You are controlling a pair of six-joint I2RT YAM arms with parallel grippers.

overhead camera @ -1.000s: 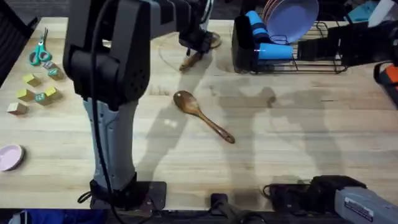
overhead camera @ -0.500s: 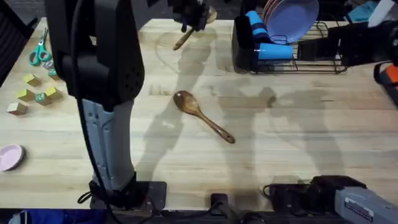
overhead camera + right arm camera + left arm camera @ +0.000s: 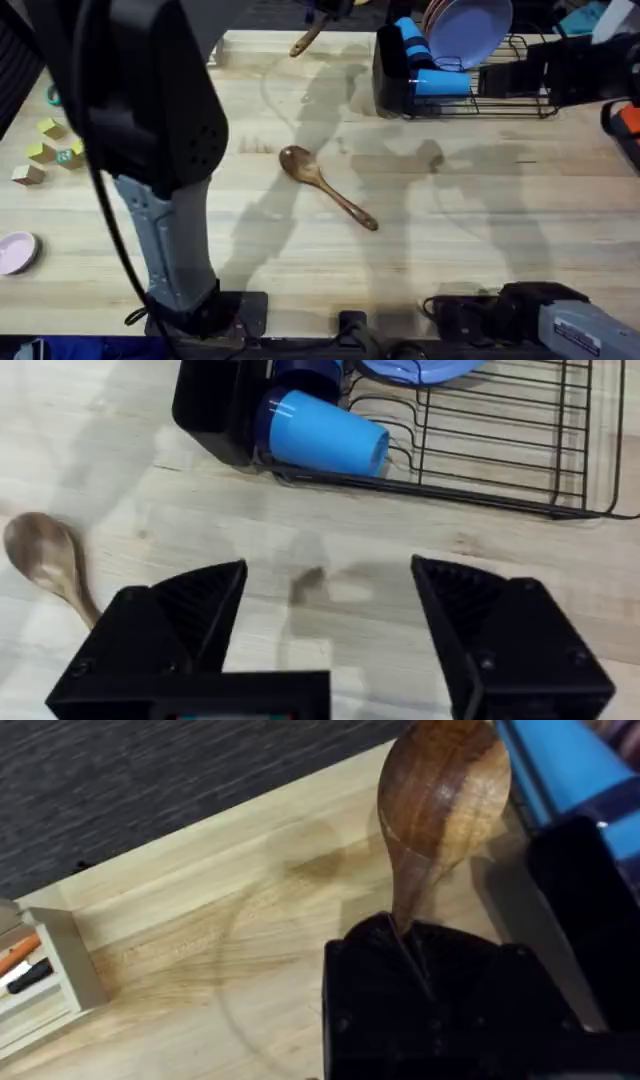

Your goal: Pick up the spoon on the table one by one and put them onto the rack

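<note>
- At the far edge of the tabletop (image 3: 450, 230): left end effector (image 3: 420, 955), pressed tight on the handle of a wooden spoon (image 3: 440, 800), bowl jutting out ahead of the fingers, long axis in line with the fingers.
- Overhead: same held spoon (image 3: 306, 38) raised above the far edge, slanting with one end toward the near left and the other toward the far right, bowl end lost at the frame's top.
- Just right of that spoon: black utensil holder (image 3: 392, 72) at the left end of the rack (image 3: 520, 95); likely a short carry rightward, then a tip toward upright to drop in.
- Right end effector (image 3: 325, 625): spread wide, empty, hovering over bare tabletop, rack just ahead.
- Mid-tabletop: second spoon (image 3: 325, 186), lying flat, bowl toward the far left, handle toward the near right, well apart from both end effectors.
- Judgement: first spoon mid-transfer; second not yet picked up.
</note>
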